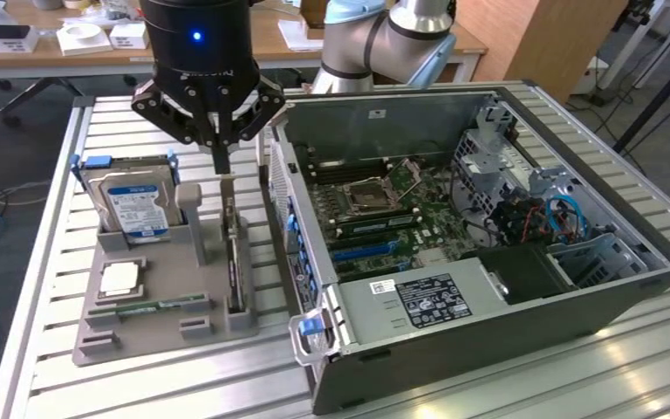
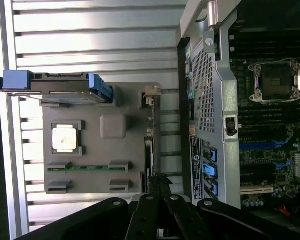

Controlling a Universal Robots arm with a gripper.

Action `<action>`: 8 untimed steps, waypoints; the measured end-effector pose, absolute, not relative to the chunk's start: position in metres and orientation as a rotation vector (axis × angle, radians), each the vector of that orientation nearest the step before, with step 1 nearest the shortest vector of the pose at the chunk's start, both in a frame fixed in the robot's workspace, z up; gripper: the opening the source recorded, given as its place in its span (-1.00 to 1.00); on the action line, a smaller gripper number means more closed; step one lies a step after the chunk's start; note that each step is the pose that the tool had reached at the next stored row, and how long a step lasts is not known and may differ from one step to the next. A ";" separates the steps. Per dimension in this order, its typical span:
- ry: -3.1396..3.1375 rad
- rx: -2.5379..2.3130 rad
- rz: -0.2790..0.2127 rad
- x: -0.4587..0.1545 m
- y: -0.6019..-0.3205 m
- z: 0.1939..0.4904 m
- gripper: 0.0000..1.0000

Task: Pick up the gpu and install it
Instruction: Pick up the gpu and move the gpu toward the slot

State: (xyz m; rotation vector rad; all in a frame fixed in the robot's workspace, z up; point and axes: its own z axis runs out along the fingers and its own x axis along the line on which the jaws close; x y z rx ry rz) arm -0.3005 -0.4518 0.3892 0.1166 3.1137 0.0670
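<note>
Left of centre in the exterior view, the thin, dark gpu (image 1: 237,266) stands on edge in a matte grey moulded tray (image 1: 160,284). The glossy black gripper (image 1: 221,168), jaws pressed together into a narrow point, hangs at its pale metal bracket end. The writing on the silver hard drive's (image 1: 135,205) blue label is unreadable.

Slatted table (image 1: 50,262): grey tray (image 1: 160,271), computer case (image 1: 522,340).

On your slatted table (image 1: 50,288) sits a grey parts tray (image 1: 167,271): a blue-labelled hard drive (image 1: 135,207) stands upright at one end, a CPU (image 1: 119,279) lies flat and a green RAM stick (image 1: 149,306) stands on edge. Beside it, the open computer case (image 1: 614,301) shows its motherboard (image 1: 387,205).
</note>
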 end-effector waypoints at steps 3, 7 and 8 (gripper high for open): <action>3.114 0.117 0.067 -0.300 -0.452 0.389 -0.80; 3.114 0.117 0.067 -0.300 -0.452 0.389 -0.80; 3.114 0.117 0.067 -0.300 -0.452 0.389 -0.78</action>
